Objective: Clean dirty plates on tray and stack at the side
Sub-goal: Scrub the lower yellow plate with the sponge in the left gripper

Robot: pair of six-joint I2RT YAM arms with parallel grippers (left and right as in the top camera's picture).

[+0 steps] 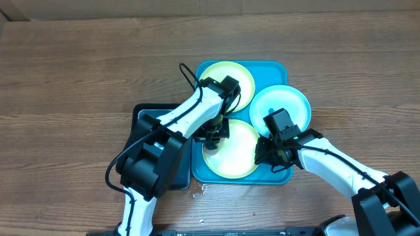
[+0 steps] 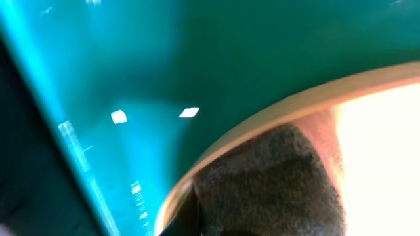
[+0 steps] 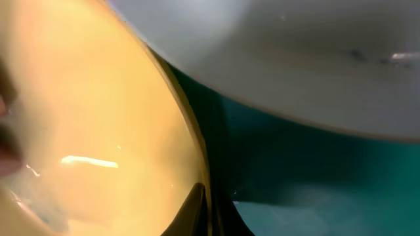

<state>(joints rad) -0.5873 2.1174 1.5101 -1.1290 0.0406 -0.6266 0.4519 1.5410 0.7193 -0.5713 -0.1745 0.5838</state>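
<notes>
Left arm [image 1: 187, 117] runs from its base at 7 o'clock up toward 1 o'clock, wrist bent over so the left gripper [image 1: 213, 136] points down near centre, jaws closed. Right arm [image 1: 335, 165] reaches in from 4 o'clock toward 10 o'clock, low and stretched out, right gripper [image 1: 269, 154] closed too (fingertips hard to make out in either wrist view). Grippers sit near each other, left one at 10 o'clock of the right.

Three plates: two with yellow-green rims, the far plate [image 1: 230, 82] and the near plate [image 1: 233, 160], plus one light-blue-rimmed plate [image 1: 281, 105]. One turquoise tray [image 1: 279, 67]. One black tray [image 1: 139, 110]. One dark fuzzy pad [image 2: 269, 183]. Two arms, left arm [image 1: 190, 113] and right arm [image 1: 331, 162]. One wooden table [image 1: 65, 78].
</notes>
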